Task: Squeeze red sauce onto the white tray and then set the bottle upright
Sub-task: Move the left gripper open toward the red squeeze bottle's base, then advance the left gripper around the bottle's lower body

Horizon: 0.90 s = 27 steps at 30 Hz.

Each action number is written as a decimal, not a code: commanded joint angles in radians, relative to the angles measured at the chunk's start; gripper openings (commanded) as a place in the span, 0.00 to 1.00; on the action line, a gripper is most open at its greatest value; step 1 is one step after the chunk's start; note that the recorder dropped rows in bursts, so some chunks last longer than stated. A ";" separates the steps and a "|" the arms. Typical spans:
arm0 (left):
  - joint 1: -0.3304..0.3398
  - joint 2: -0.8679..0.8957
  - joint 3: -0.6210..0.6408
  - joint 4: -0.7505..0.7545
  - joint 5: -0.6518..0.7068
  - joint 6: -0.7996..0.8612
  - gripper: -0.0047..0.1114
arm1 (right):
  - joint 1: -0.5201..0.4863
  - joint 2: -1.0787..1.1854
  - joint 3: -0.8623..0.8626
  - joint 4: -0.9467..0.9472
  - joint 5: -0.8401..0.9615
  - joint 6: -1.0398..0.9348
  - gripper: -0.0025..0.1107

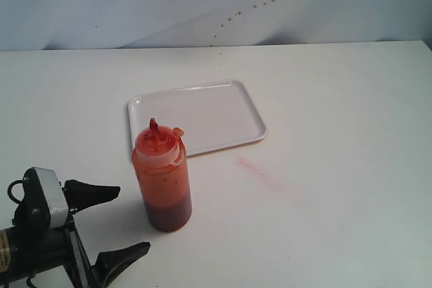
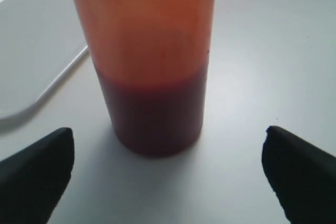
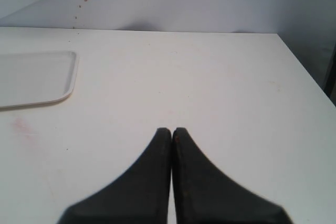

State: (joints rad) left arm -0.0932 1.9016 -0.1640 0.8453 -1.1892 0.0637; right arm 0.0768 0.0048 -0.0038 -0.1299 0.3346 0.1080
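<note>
Spanning the exterior view, the table (image 1: 337, 166) carried the white tray (image 1: 202, 116), lying flat and, as far as I could see, bare of any drops, ready as the target. The bottle (image 1: 162, 180) stood at the tray's seven o'clock, just off its rim, long axis vertical, base down, so the red sauce (image 2: 157, 119) pooled low. My left gripper (image 1: 133, 220) hung at the bottle's eight o'clock, jaws spread wide around nothing and facing its lower body, probably lined up for a grasp. My right gripper (image 3: 172, 132) was pressed closed, empty, parked well clear. The nozzle (image 1: 154, 126) pointed straight up.
</note>
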 commanded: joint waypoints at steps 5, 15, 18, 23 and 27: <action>0.002 0.005 -0.004 0.003 0.002 -0.004 0.94 | -0.007 -0.005 0.004 0.001 0.000 0.003 0.02; 0.002 0.005 -0.004 0.205 -0.010 0.053 0.94 | -0.007 -0.005 0.004 0.001 0.000 0.003 0.02; 0.002 0.005 -0.004 0.243 -0.010 0.079 0.94 | -0.007 -0.005 0.004 0.001 0.000 0.003 0.02; 0.002 0.005 -0.004 0.243 -0.010 0.079 0.94 | -0.007 -0.005 0.004 0.001 0.000 0.003 0.02; 0.002 0.005 -0.004 0.243 -0.010 0.079 0.94 | -0.007 -0.005 0.004 0.001 0.000 0.003 0.02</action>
State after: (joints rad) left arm -0.0932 1.9016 -0.1640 1.0864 -1.1830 0.1343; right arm 0.0768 0.0048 -0.0038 -0.1299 0.3346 0.1080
